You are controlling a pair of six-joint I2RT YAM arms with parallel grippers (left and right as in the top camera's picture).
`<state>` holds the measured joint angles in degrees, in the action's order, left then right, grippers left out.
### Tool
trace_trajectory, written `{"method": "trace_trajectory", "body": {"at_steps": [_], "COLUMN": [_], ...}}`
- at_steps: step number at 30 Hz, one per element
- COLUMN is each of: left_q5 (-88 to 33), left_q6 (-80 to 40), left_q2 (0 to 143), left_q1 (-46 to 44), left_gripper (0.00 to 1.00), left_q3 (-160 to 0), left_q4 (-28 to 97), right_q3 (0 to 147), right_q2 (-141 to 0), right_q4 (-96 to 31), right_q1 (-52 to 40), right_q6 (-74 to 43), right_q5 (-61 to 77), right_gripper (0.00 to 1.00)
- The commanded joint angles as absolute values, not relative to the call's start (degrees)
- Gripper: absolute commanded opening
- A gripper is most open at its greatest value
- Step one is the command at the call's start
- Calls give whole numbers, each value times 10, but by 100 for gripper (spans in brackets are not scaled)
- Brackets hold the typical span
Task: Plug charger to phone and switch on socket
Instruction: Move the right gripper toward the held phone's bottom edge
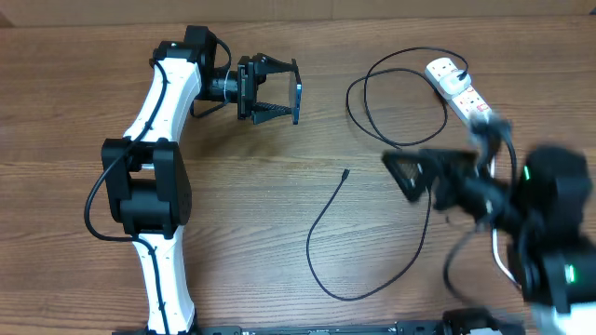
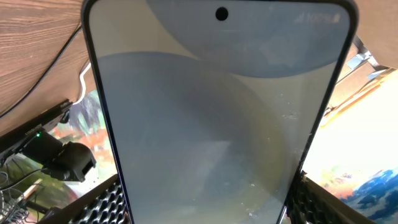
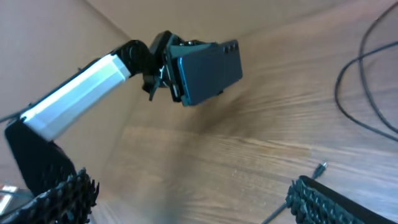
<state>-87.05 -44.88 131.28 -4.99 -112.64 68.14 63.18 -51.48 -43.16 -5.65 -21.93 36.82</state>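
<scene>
My left gripper [image 1: 294,91] is shut on the phone [image 1: 299,99] and holds it on edge above the table at the back. The phone's pale grey-blue screen [image 2: 217,124] fills the left wrist view between the jaws [image 2: 205,208]. The right wrist view shows its dark back [image 3: 208,70]. The charger's thin black cable [image 1: 321,274] lies looped on the table, its tiny connector [image 1: 345,173] free at mid-table. My right gripper [image 1: 399,177], blurred, is open and empty just right of the connector [image 3: 320,168], its jaws [image 3: 193,199] apart. The white socket [image 1: 456,84] lies at the back right.
The black cable makes a large loop [image 1: 372,102] left of the socket. The left arm [image 1: 163,140] stretches along the left side of the wooden table [image 1: 242,214]. The right arm's body [image 1: 549,223] is at the right edge.
</scene>
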Motion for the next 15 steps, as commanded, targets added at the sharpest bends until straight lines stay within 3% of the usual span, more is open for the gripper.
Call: {"method": "trace_trajectory", "body": {"at_steps": [1,3,7,10,11,15], "left_q5": [-904,-898,-894,-889,-882,-874], "left_q6": [-448,-448,-448,-448,-448,-448], "left_q2": [1315,1315,1315,1315,1315,1315], "left_q1": [-49,-49,-49,-49,-49,-51], "left_gripper": [70,71,72,71,71,71], "left_q3": [-1142,-1142,-1142,-1142,-1142,-1142], "left_q4": [683,684,683,683,684,684], "right_q3": [685,685,686,695,720,782], "right_q2": [-617,-664,-758,-762,-762,-775], "right_q4": [-402,-359,-285,-298,-345,-462], "right_q1": [-55,-55,-96,-172,-215,-293], "right_q6": [-213,-246,-272,-272,-272,-272], "right_q5": [556,672,713,539,402,97], "right_gripper": [100,100,99,99,99,99]}}
